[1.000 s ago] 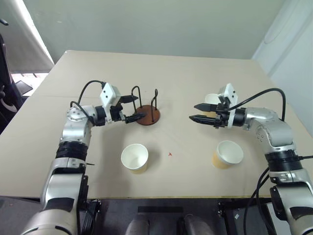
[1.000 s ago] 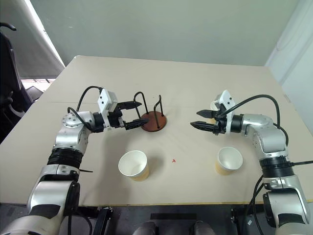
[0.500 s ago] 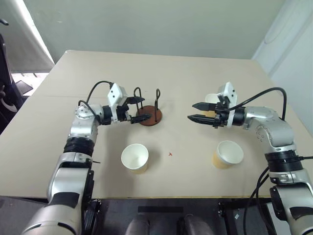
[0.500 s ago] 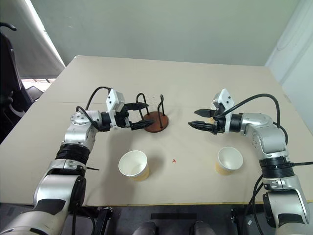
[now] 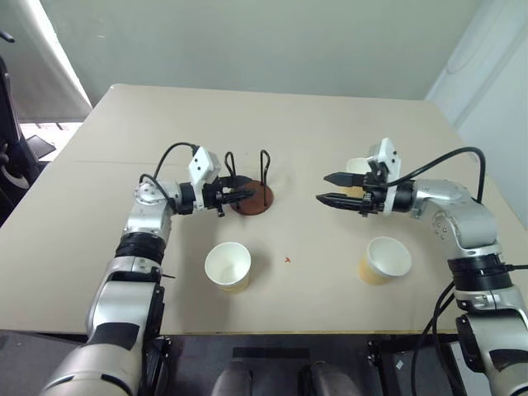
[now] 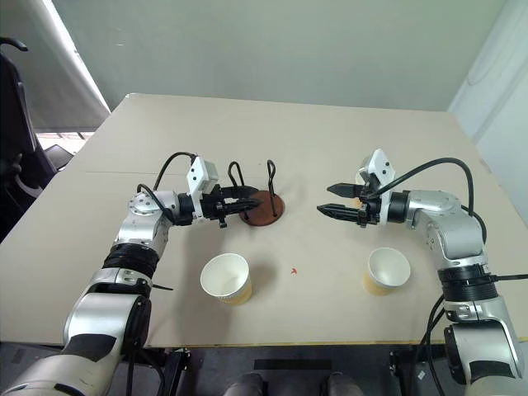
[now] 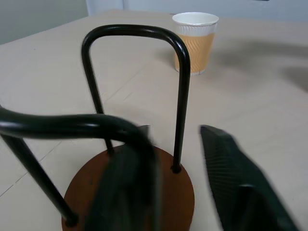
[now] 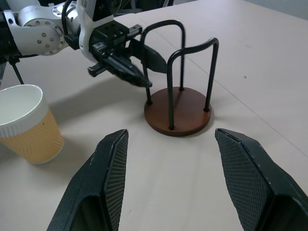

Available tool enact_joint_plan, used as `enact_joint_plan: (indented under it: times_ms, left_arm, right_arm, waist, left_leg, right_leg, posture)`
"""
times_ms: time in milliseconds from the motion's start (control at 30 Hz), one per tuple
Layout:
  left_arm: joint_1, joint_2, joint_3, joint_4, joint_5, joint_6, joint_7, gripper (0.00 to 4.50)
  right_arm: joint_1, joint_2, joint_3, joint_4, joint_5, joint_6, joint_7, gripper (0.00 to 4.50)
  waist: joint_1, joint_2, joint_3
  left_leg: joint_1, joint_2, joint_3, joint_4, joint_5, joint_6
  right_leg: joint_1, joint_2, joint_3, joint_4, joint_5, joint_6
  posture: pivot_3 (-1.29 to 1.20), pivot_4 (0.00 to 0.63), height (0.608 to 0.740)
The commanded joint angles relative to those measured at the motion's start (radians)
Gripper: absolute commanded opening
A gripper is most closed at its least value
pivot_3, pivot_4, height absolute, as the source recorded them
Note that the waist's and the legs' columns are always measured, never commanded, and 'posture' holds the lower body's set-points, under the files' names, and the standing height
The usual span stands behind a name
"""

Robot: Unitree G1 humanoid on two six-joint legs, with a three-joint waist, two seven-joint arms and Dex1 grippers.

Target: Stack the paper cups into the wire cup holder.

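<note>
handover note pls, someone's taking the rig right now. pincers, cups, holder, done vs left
Left pincer: at the wire cup holder, fingers either side of the near wire loop; a firm clamp is not clear from the views.
Right pincer: open, empty, held above the table right of the holder.
Paper cups: all upright on the table. One near the front edge, left of centre; one front right; one behind the right pincer.
Done: no cup in the holder.
Left: all three cups to stack into it.
</note>
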Motion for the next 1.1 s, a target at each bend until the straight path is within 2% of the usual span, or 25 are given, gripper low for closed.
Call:
enact_joint_plan:
  times_ms: [33, 67, 467, 700, 1100]
  left_arm:
    - [-0.037, 0.025, 0.012, -0.007, -0.008, -0.009, -0.032, 0.27]
    - [-0.040, 0.028, 0.011, -0.004, -0.007, -0.009, -0.038, 0.05]
    - [-0.059, 0.004, 0.006, -0.013, -0.014, -0.013, -0.071, 0.05]
    - [-0.021, -0.064, -0.051, -0.161, -0.029, 0.037, -0.149, 0.05]
    - [0.031, -0.134, -0.122, -0.333, -0.049, 0.138, -0.166, 0.05]
  right_arm:
    - [-0.003, -0.032, -0.032, 0.001, 0.012, -0.041, 0.052, 2.87]
    - [-0.006, -0.039, -0.029, 0.013, 0.010, -0.054, 0.071, 2.87]
    - [-0.037, -0.077, -0.026, 0.142, -0.025, -0.178, 0.180, 2.87]
    - [-0.010, -0.102, -0.039, 0.131, -0.019, -0.186, 0.190, 2.87]
    - [0.012, -0.139, -0.053, 0.106, -0.013, -0.175, 0.193, 2.87]
  waist:
    - [0.000, 0.000, 0.000]
    - [0.000, 0.000, 0.000]
    - [0.003, 0.000, 0.000]
    - [0.013, 0.000, 0.000]
    - [0.014, 0.000, 0.000]
  left_leg:
    - [0.000, 0.000, 0.000, 0.000, 0.000, 0.000]
    - [0.000, 0.000, 0.000, 0.000, 0.000, 0.000]
    - [-0.001, 0.000, 0.000, 0.000, 0.000, 0.000]
    - [-0.002, 0.000, 0.001, 0.001, 0.000, 0.000]
    - [-0.002, 0.000, 0.003, 0.004, 0.000, 0.001]
  right_leg:
    - [0.000, 0.000, 0.000, 0.000, 0.000, 0.000]
    - [0.000, 0.000, 0.000, 0.000, 0.000, 0.000]
    - [0.000, 0.000, 0.000, -0.001, 0.001, 0.001]
    - [0.000, 0.000, 0.000, 0.000, 0.001, 0.002]
    - [0.001, 0.000, 0.001, 0.003, 0.002, 0.003]
  posture:
    - [0.00, 0.150, 0.740]
    - [0.00, 0.150, 0.740]
    - [0.00, 0.150, 0.740]
    - [0.00, 0.150, 0.740]
    - [0.00, 0.150, 0.740]
